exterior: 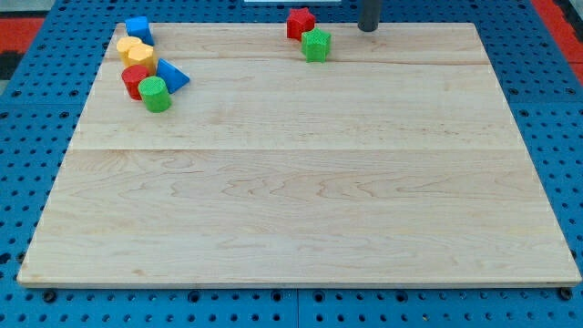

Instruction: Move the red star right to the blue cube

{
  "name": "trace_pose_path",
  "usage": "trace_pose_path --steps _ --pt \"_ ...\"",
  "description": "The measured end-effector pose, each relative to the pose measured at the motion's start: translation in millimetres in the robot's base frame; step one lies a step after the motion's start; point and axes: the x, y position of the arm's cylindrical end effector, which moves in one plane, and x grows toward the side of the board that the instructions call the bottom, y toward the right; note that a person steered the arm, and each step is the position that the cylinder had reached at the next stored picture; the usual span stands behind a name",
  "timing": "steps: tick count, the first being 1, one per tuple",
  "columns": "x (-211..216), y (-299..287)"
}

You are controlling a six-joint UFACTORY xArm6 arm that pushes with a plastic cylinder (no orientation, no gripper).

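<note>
Approach step, by the look of it: my tip (368, 28) at the board's (291, 182) top edge, touching nothing, no jaws to open or shut, only a bare rod. Red star (301, 22) just off the tip toward the view's left, with the green star (316, 45) touching or nearly touching it, lower and nearer the tip. Blue cube (138, 28) far off to the tip's left, at the board's top-left corner.

Next move, probably: a push leftward along the top edge from the star's tip-side face, kept high enough to miss the green star (a low line would likely drag it along), then a stop with the star just on the cube's right.

Counted: eight blocks. Two red, the star and a red cylinder (136, 81); two green, the star and a green cylinder (155, 94); two blue, the cube and a blue triangular block (172, 76); two yellow blocks (137, 51), shape unclear. The last five crowded below the cube, all well left of the tip.
</note>
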Motion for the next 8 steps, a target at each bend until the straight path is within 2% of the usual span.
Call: trace_pose_path --steps 1,3,5,6,7,8 --pt "-1 -9" --pt "0 -133" --pt "28 -170" --pt "41 -151" --pt "5 -132" --pt "1 -122"
